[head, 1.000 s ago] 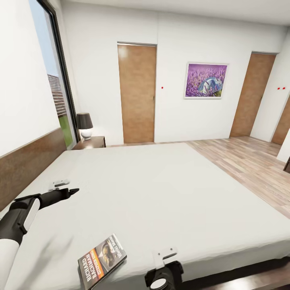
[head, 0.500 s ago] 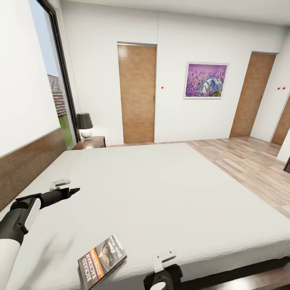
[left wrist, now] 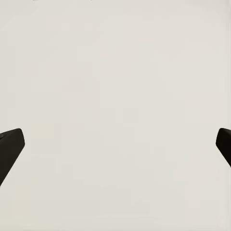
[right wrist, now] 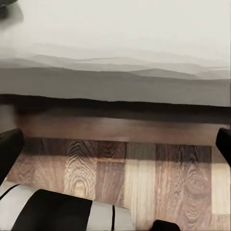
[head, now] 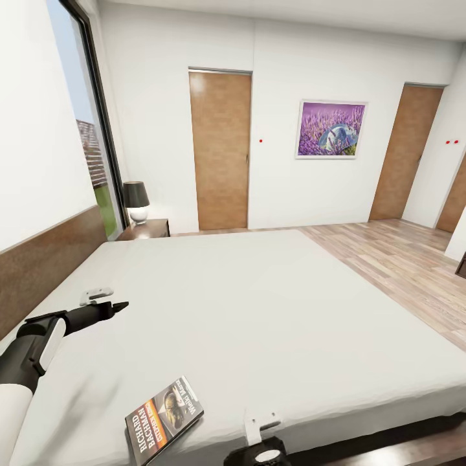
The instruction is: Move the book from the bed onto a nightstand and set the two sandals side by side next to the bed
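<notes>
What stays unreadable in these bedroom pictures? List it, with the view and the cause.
- Book: head view, smaller cover print too small to read, near corner cut by the bottom edge.
- Right gripper: head view, cropped by the bottom edge.
- Nightstand: head view, front hidden behind the bed.
- Left gripper: left wrist view, dark fingers clipped at the side edges over plain mattress.

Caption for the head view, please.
Book lies on the bed near its edge, left gripper hovering over the mattress.
</notes>
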{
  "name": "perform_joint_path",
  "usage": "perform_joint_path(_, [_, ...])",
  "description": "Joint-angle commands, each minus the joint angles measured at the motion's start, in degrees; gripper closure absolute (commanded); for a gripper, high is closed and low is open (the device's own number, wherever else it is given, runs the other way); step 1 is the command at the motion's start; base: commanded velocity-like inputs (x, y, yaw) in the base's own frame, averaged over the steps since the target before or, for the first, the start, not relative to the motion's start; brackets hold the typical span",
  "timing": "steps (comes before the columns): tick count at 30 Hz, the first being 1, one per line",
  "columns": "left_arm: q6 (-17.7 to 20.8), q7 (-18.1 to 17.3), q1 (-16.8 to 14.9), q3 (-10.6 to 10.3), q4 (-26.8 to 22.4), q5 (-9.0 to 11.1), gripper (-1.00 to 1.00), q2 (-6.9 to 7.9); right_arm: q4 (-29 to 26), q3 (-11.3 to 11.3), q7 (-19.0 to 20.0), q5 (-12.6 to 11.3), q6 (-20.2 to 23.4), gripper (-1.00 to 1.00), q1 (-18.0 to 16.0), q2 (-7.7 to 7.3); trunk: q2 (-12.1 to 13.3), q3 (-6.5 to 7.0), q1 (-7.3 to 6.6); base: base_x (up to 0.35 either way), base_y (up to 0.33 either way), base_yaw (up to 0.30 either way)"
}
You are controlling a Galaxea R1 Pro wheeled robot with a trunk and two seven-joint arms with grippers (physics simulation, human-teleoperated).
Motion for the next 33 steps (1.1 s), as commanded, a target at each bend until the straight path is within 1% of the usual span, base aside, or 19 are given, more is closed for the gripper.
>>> perform_joint_path(1, [0.44, -0.08, -0.04, 0.10, -0.02, 0.34, -1.00, -0.01, -0.04, 0.01, -0.50, -0.55, 0.19, -1.00, -0.06, 0.00, -0.03, -0.06, -0.01, 0.000, 0.000, 0.000])
perform_joint_path(5, [0.44, -0.09, -0.04, 0.10, -0.03, 0.35, -1.00, -0.01, -0.04, -6.93, 7.85, -3.50, 0.67, -1.00, -0.04, -0.25, -0.03, -0.06, -0.01, 0.000, 0.000, 0.000])
perform_joint_path(7, [0.44, -0.09, -0.04, 0.10, -0.03, 0.37, -1.00, -0.01, -0.03, -9.72, 11.10, -4.37, 0.82, -1.00, -0.04, -0.32, -0.03, -0.06, -0.01, 0.000, 0.000, 0.000])
perform_joint_path(8, [0.44, -0.09, -0.04, 0.10, -0.03, 0.37, -1.00, -0.01, -0.03, -9.72, 11.10, -4.37, 0.82, -1.00, -0.04, -0.32, -0.03, -0.06, -0.01, 0.000, 0.000, 0.000])
perform_joint_path(11, [0.44, -0.09, -0.04, 0.10, -0.03, 0.37, -1.00, -0.01, 0.01, -12.32, 14.24, -5.10, 0.98, -1.00, -0.04, -0.39, -0.03, -0.06, -0.01, 0.000, 0.000, 0.000])
perform_joint_path(12, [0.44, -0.09, -0.04, 0.10, -0.03, 0.37, -1.00, -0.01, 0.01, -12.32, 14.24, -5.10, 0.98, -1.00, -0.04, -0.39, -0.03, -0.06, -0.01, 0.000, 0.000, 0.000])
perform_joint_path(17, [0.44, -0.06, -0.04, 0.10, -0.03, 0.40, -1.00, -0.03, 0.37, -14.27, 16.43, -5.48, 1.45, -1.00, -0.04, -0.45, -0.03, -0.06, -0.01, 0.000, 0.000, 0.000])
perform_joint_path(22, [0.42, -0.03, -0.04, 0.10, 0.01, 0.36, -1.00, -0.07, 0.84, -15.06, 17.15, -5.56, 1.47, -1.00, -0.04, -0.49, -0.03, -0.06, -0.01, 0.000, 0.000, 0.000])
perform_joint_path(28, [0.38, -0.01, -0.04, 0.06, 0.05, 0.32, -1.00, -0.18, 1.37, -15.84, 16.81, -5.12, 1.29, -1.00, -0.10, -0.50, -0.03, -0.06, -0.01, 0.000, 0.000, 0.000])
perform_joint_path(33, [0.36, -0.01, -0.04, 0.06, 0.05, 0.28, -1.00, -0.29, 3.29, -16.20, 15.74, -4.85, 1.11, -1.00, -0.15, -0.52, -0.03, -0.06, -0.01, 0.000, 0.000, 0.000])
